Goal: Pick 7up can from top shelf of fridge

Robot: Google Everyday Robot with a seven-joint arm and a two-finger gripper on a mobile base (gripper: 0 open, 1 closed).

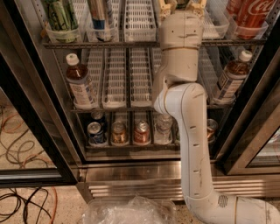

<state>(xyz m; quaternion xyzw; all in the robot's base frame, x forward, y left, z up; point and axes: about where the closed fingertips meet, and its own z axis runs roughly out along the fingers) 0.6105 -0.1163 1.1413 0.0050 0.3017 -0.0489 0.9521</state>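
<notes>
The fridge (pixel 131 175) stands open in front of me, with black door frames and a steel base. Its top shelf (pixel 100 44) is a wire rack with white slotted trays along the upper edge of the view. My gripper (pixel 180 4) is at the top edge, reached into the top shelf between the white trays, with my white arm (pixel 186 109) rising in front of the shelves. Only a bit of the 7up can is visible, between my gripper's fingers; the wrist covers the lane behind it. A dark green can (pixel 59 15), a blue and silver can (pixel 99 15) and a red Coca-Cola can (pixel 253 13) stand on that shelf.
Brown bottles (pixel 81 85) (pixel 232 76) stand on the middle rack. Small cans (pixel 118 131) line the bottom rack. A crumpled clear plastic bag (pixel 127 212) lies on the floor by the base. Cables (pixel 17 201) lie on the floor at the left.
</notes>
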